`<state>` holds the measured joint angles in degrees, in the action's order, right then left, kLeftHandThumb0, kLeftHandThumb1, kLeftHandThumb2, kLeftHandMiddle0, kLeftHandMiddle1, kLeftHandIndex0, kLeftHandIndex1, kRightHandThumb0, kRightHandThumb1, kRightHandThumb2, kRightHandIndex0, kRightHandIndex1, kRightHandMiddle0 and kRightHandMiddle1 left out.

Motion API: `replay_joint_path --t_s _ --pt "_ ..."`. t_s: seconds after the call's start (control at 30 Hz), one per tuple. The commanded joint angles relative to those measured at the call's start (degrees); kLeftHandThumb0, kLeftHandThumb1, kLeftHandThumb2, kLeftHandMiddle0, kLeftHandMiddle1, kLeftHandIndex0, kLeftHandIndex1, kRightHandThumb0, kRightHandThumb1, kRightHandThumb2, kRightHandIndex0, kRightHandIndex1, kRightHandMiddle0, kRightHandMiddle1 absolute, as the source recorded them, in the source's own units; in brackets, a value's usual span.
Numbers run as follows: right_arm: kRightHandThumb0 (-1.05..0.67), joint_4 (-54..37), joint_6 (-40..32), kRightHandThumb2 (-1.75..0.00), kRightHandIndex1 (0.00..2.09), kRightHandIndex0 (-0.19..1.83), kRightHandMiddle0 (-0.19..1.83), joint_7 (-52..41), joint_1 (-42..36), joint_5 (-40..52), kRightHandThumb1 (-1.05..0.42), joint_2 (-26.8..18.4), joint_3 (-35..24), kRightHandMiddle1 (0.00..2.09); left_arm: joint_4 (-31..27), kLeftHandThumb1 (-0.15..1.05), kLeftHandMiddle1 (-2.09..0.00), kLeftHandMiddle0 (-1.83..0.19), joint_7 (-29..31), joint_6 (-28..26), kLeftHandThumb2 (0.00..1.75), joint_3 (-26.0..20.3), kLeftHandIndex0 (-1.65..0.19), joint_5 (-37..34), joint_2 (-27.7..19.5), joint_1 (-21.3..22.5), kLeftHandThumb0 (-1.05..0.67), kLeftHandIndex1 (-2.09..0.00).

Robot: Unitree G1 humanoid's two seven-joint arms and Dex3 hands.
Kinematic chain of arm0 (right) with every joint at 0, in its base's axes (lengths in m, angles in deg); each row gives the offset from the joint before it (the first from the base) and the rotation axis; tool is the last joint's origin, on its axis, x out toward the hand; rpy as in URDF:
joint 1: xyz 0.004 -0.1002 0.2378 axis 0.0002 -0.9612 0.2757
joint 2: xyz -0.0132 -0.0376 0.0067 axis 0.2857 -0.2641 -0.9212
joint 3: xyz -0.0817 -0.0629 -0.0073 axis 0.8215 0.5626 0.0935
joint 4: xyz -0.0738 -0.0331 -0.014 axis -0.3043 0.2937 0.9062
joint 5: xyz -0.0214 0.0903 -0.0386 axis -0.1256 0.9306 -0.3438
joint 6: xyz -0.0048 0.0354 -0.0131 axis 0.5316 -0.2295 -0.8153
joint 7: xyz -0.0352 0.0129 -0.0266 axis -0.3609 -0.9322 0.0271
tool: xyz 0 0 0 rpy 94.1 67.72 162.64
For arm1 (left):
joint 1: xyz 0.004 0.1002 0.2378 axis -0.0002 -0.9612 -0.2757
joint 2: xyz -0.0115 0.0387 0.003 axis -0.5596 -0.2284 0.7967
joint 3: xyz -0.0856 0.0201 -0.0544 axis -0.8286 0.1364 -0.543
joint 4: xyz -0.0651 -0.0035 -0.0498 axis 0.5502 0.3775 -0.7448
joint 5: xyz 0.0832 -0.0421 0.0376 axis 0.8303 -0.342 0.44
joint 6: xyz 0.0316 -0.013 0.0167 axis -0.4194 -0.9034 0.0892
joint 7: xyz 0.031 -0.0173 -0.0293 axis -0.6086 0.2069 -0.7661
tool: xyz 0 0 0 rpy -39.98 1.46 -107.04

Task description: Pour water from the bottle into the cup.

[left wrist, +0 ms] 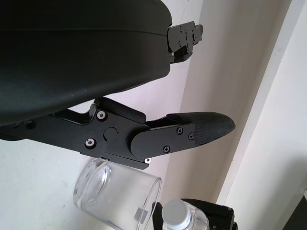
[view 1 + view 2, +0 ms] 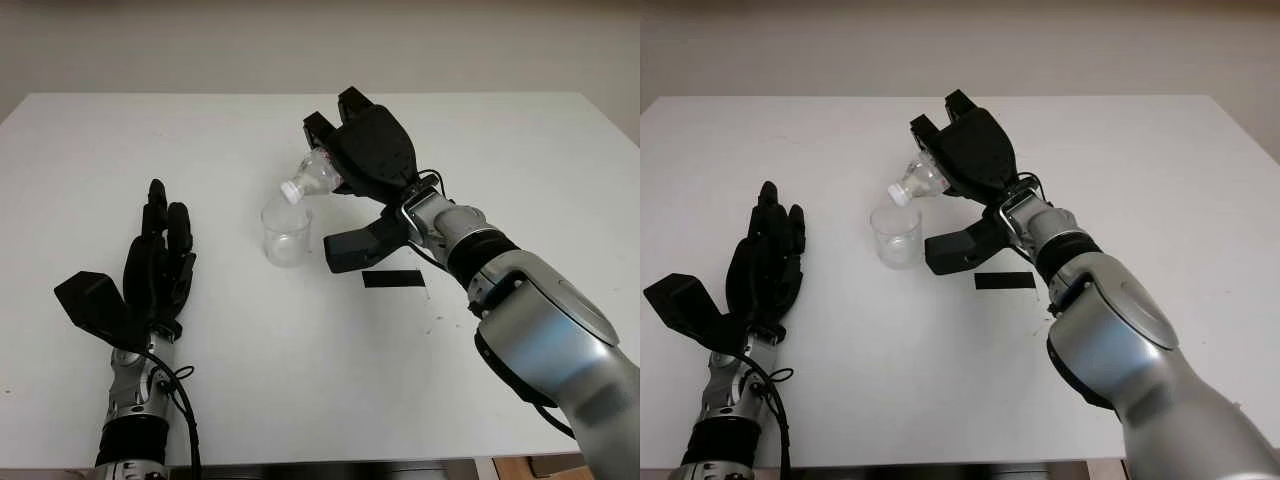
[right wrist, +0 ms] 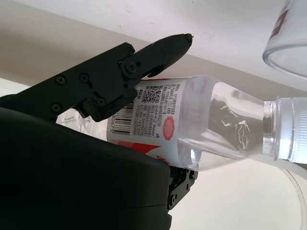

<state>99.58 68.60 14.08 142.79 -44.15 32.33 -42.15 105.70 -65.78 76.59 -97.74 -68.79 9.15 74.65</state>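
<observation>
My right hand (image 2: 345,165) is shut on a clear plastic bottle (image 2: 315,177) with a white cap and a red-and-white label (image 3: 158,112). The bottle is tipped over, its capped neck (image 3: 288,134) pointing down just above the rim of a clear plastic cup (image 2: 286,233) that stands upright near the middle of the white table (image 2: 300,350). The white cap (image 1: 175,213) sits on the neck. My left hand (image 2: 158,262) is open at the near left, well apart from the cup (image 1: 115,194).
A strip of black tape (image 2: 393,278) lies flat on the table just right of the cup, under my right forearm. The table's far edge (image 2: 320,95) meets a pale wall.
</observation>
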Motion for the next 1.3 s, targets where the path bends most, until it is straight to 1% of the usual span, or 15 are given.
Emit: replay_joint_path --t_s 0.0,0.1,0.3,0.37,0.43,0.53,0.67,0.77,0.9,0.97,1.1,1.2,1.27 --pt "-0.44 -0.1 0.3 -0.17 2.09 1.22 0.54 1.1 2.4 -0.2 -1.05 0.0 0.1 2.09 2.8 1.05 -0.06 0.15 0.0 -0.5 0.54 -0.1 0.17 -0.3 1.1 -2.3 -0.68 -0.06" --pt "-0.45 -0.1 0.0 -0.15 2.09 1.23 0.53 1.5 2.5 -0.5 -1.05 0.0 0.6 2.09 2.9 1.05 -0.05 0.15 0.2 -0.5 0.54 0.0 0.17 -0.2 1.0 -2.2 -0.68 -0.05" --pt "-0.43 -0.1 1.4 -0.15 2.09 1.23 0.53 1.0 2.1 1.3 -1.05 0.0 -0.7 2.09 2.7 1.05 -0.05 0.15 0.1 -0.4 0.54 0.1 0.18 -0.1 1.1 -2.4 -0.69 -0.05" --pt "-0.43 -0.1 1.7 -0.18 2.09 1.21 0.54 0.3 1.9 2.1 -1.05 0.0 -1.5 2.09 2.6 1.05 -0.05 0.15 0.2 -0.4 0.54 0.0 0.18 -0.2 1.1 -2.6 -0.68 -0.05" --pt "-0.4 -0.1 2.2 -0.12 2.09 1.17 0.55 -0.1 1.7 2.7 -1.05 0.0 -1.9 2.09 2.5 1.05 -0.05 0.16 0.3 -0.5 0.54 0.0 0.18 -0.2 1.1 -2.7 -0.68 -0.05" --pt "-0.39 -0.1 2.3 -0.11 2.09 1.15 0.53 -0.8 1.5 3.1 -1.05 -0.1 -2.1 2.09 2.4 1.05 -0.05 0.16 0.3 -0.8 0.54 0.0 0.19 -0.2 1.0 -2.8 -0.68 -0.05" --pt "-0.4 -0.1 1.8 -0.13 2.09 1.15 0.54 -1.9 1.1 4.6 -1.05 0.1 -3.5 2.09 2.7 1.05 -0.06 0.15 0.7 -0.5 0.54 0.0 0.18 -0.2 1.0 -2.7 -0.67 -0.05" --pt "-0.4 -0.2 2.7 -0.21 2.09 1.19 0.6 -4.5 0.6 7.7 -1.05 0.2 -6.3 2.09 2.6 1.05 -0.06 0.15 0.6 -0.7 0.54 0.0 0.18 -0.1 0.9 -2.7 -0.68 -0.05" --pt "-0.37 -0.3 4.2 -0.22 2.09 1.22 0.64 -6.6 -0.2 11.9 -1.05 0.1 -10.1 2.09 2.6 1.05 -0.05 0.15 0.5 -1.0 0.54 0.0 0.18 -0.1 0.8 -2.6 -0.68 -0.05" --pt "-0.37 -0.4 4.7 -0.2 2.09 1.26 0.71 -7.8 -0.7 14.5 -1.05 0.3 -12.5 2.09 2.5 1.05 -0.05 0.16 0.6 -1.1 0.53 0.0 0.18 -0.2 0.8 -2.6 -0.68 -0.05" --pt "-0.37 -1.2 6.6 -0.22 2.09 1.28 0.81 -16.8 -2.1 25.9 -1.05 1.4 -22.4 2.09 2.3 1.05 -0.05 0.15 0.7 -1.2 0.53 0.0 0.18 -0.2 0.6 -2.6 -0.68 -0.05" --pt "-0.34 -2.1 8.6 -0.24 2.09 1.27 0.82 -20.9 -3.2 31.3 -1.05 1.7 -27.0 2.09 2.1 1.05 -0.06 0.15 0.6 -1.6 0.52 0.0 0.18 -0.2 0.6 -2.6 -0.68 -0.05" --pt "-0.33 -2.9 10.0 -0.28 2.09 1.31 0.9 -24.3 -4.0 34.7 -1.05 1.8 -30.0 2.09 2.0 1.05 -0.05 0.15 0.6 -1.7 0.52 0.3 0.18 0.1 0.4 -2.5 -0.69 -0.05"
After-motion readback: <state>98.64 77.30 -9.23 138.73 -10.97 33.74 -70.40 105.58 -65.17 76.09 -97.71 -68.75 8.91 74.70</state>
